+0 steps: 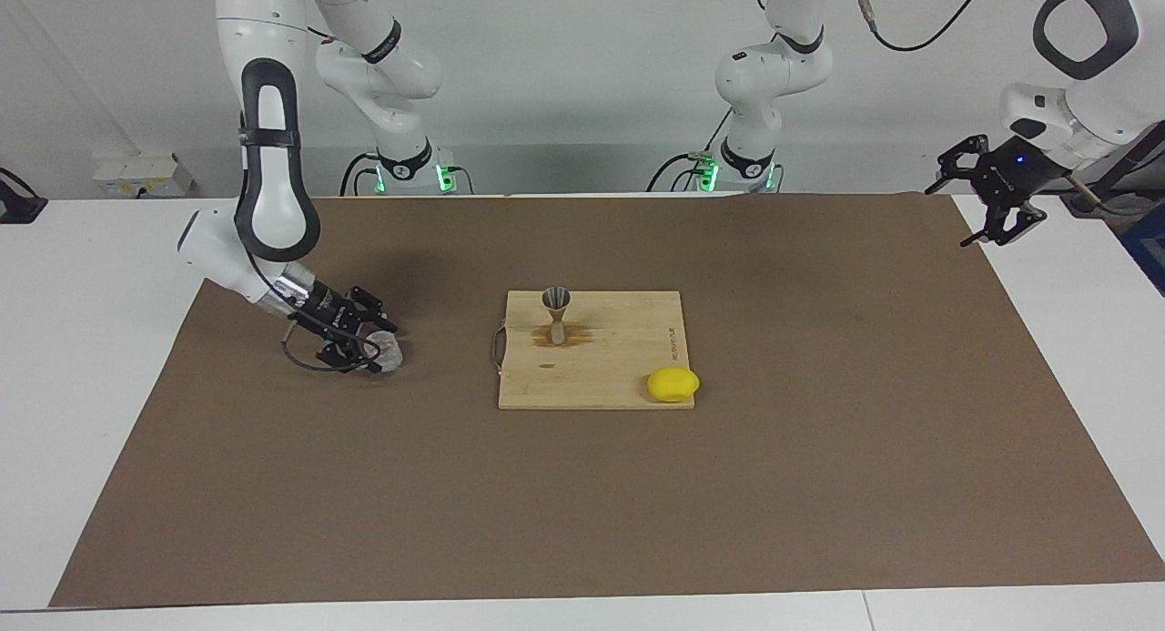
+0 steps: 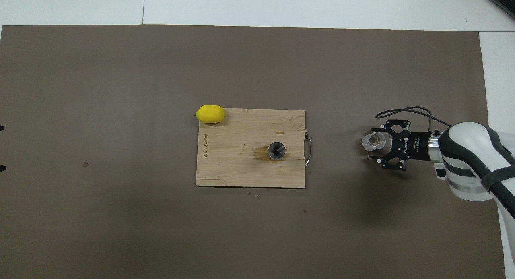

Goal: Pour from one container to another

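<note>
Right gripper (image 1: 371,351) was low at the clear cup (image 1: 386,351) near the mat's (image 1: 582,503) right-arm edge, fingers apart around it. Jigger (image 1: 556,314) stood upright toward the cutting board's handle end. Left gripper (image 1: 997,203) was moving, fingers spread, high by the middle of the mat's left-arm edge.
</note>
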{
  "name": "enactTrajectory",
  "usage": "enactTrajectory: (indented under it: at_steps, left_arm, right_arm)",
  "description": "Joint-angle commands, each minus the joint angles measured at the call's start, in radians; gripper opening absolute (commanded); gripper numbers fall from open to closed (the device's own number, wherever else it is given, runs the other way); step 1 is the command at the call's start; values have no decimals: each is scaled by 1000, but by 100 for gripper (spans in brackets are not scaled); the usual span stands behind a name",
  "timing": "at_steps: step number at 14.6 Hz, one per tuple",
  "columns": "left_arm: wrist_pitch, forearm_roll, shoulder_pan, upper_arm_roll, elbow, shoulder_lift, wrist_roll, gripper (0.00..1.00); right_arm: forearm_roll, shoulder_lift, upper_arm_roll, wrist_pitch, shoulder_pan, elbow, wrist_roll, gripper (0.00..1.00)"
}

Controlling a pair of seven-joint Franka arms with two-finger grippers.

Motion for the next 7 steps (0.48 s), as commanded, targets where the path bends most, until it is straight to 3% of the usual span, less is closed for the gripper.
enactTrajectory:
  at_steps: [1, 5, 7]
  left_arm:
    - [-19, 51, -34, 11, 37, 6, -159, 100]
    - [-34, 55, -49, 5, 34, -2, -532, 100]
    - [-52, 91, -80, 2, 37, -2, -650, 100]
  right_arm:
    - [35, -13, 1, 12, -9, -21, -57, 79]
    - [34, -14, 1, 6, -19, -19, -57, 58]
    - [35, -14, 0, 3, -20, -13, -51, 35]
